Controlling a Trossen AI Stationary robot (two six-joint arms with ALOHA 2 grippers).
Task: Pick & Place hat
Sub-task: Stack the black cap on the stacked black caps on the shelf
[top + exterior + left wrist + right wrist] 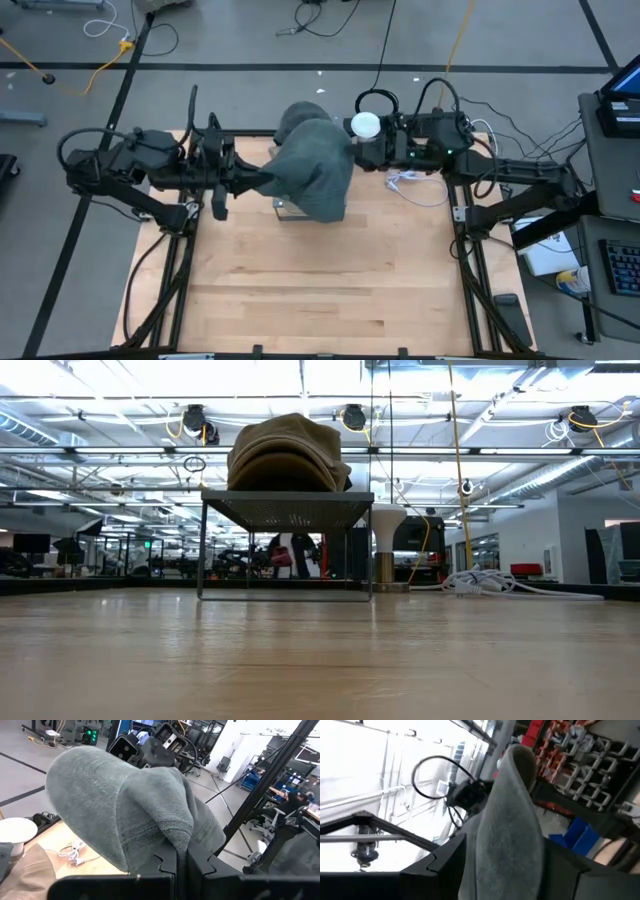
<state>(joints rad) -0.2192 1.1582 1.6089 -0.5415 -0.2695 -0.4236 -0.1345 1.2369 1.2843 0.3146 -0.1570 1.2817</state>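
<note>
A grey knitted hat (315, 165) hangs stretched between my two grippers above the middle of the table's far half. My left gripper (258, 181) is shut on its left side, my right gripper (352, 152) still closing on its right side. Under the hat stands a small wire rack (285, 510), and a tan hat (288, 452) rests on the rack's top. The grey hat does not show in the low view. A white round-topped stand (365, 124) rises just behind the right gripper. My left gripper (181, 865) pinches a gathered fold of the grey hat's edge (176, 837) between its two fingers, coming level from the table's left. The hat is lifted clear and bulges away from the fingers. My right gripper (505, 870) has the hat's opposite edge (507, 835) between its half-open fingers, coming level from the table's right; the cloth stands up from between them.
A white cable (410, 182) lies coiled on the table near the right arm and also shows as the cable (490, 582) in the low view. The near half of the wooden table (320, 290) is bare board. Metal frame rails run along both sides.
</note>
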